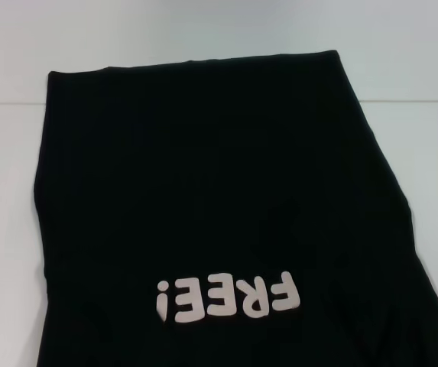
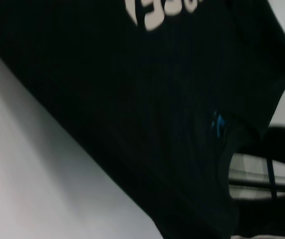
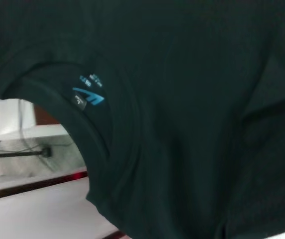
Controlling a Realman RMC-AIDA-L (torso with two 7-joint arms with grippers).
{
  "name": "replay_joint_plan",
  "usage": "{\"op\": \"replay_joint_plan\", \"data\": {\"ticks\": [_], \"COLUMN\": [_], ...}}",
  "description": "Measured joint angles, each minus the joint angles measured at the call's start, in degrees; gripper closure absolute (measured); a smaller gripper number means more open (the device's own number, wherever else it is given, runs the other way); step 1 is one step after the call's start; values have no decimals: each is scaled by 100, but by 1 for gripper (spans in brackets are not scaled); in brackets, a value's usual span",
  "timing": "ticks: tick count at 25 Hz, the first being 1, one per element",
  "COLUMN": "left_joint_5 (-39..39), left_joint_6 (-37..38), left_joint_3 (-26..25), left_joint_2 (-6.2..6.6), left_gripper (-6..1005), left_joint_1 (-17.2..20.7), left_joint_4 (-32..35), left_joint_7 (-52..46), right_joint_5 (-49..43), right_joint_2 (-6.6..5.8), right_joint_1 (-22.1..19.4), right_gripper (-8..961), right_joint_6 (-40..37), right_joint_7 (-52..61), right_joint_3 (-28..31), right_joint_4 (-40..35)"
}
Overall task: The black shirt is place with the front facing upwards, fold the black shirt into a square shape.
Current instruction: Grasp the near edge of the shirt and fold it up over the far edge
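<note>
The black shirt (image 1: 219, 191) lies front up on the white table, covering most of the head view. Its straight hem is at the far end, and the off-white "FREE!" print (image 1: 228, 299) reads upside down near the bottom edge of that view. The collar end runs out of the head view toward me. In the left wrist view the shirt (image 2: 132, 99) shows part of the print (image 2: 162, 12) and a small blue neck label (image 2: 218, 124). In the right wrist view, the collar (image 3: 90, 134) and the blue label (image 3: 87, 94) appear close up. Neither gripper shows in any view.
Bare white table (image 1: 12, 229) borders the shirt on the left, right and far sides. Past the neck opening the right wrist view shows a white surface with a dark red edge (image 3: 33, 181) and some cables.
</note>
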Motion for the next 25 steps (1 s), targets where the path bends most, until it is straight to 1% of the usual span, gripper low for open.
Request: {"op": "replay_joint_plan", "data": {"ticks": [1, 2, 4, 5, 6, 8, 9, 10, 12, 14, 15, 16, 17, 19, 20, 23, 25], "left_joint_5": [-9, -29, -113, -141, -155, -165, -168, -168, -196, -287, -392, -563, -733, -1103, -1345, -1811, -2042], "left_joint_6": [-8, -21, -67, -103, -197, -430, -642, -829, -1385, -1828, -2137, -2455, -2685, -3128, -3394, -4010, -4394], "left_joint_3": [-14, -73, -439, -611, -927, -1506, -1874, -2115, -2624, -2952, -3130, -3260, -3317, -3348, -3353, -3347, -3354], "left_joint_2": [-15, -23, -10, 8, 34, 100, 145, 177, 207, 190, 158, 98, 37, -116, -221, -451, -540], "left_gripper": [971, 971, 970, 970, 970, 970, 970, 970, 971, 971, 971, 971, 971, 971, 971, 971, 971], "left_joint_1": [22, 29, -26, -70, -150, -311, -403, -463, -578, -618, -615, -590, -562, -475, -422, -348, -340], "left_joint_4": [11, 20, 19, 21, 19, -4, -28, -49, -71, -70, -74, -89, -103, -145, -172, -335, -472], "left_joint_7": [23, 47, 99, 96, 28, -179, -377, -538, -839, -921, -937, -929, -888, -737, -594, -147, 96], "right_joint_5": [-8, 22, 91, 122, 175, 374, 540, 754, 1187, 1709, 1954, 2164, 2409, 2743, 2873, 3305, 3569], "right_joint_2": [33, 39, 28, 6, -28, -130, -193, -250, -327, -386, -394, -390, -355, -243, -175, 72, 229], "right_joint_1": [-24, -38, -32, -17, -1, 12, 14, 0, -62, -138, -171, -195, -226, -257, -268, -290, -296], "right_gripper": [866, 865, 862, 861, 860, 858, 857, 856, 853, 851, 850, 849, 847, 845, 844, 841, 838], "right_joint_6": [-11, 33, 183, 300, 420, 691, 889, 1129, 1601, 2101, 2347, 2554, 2811, 3274, 3487, 4144, 4535], "right_joint_7": [2, 11, 62, 118, 193, 379, 485, 570, 640, 599, 525, 451, 323, 16, -163, -815, -1229], "right_joint_3": [43, 151, 521, 752, 1032, 1564, 1825, 2074, 2431, 2627, 2641, 2647, 2651, 2660, 2663, 2664, 2660], "right_joint_4": [10, 22, 49, 53, 56, 60, 59, 64, 104, 217, 299, 366, 444, 549, 593, 751, 811]}}
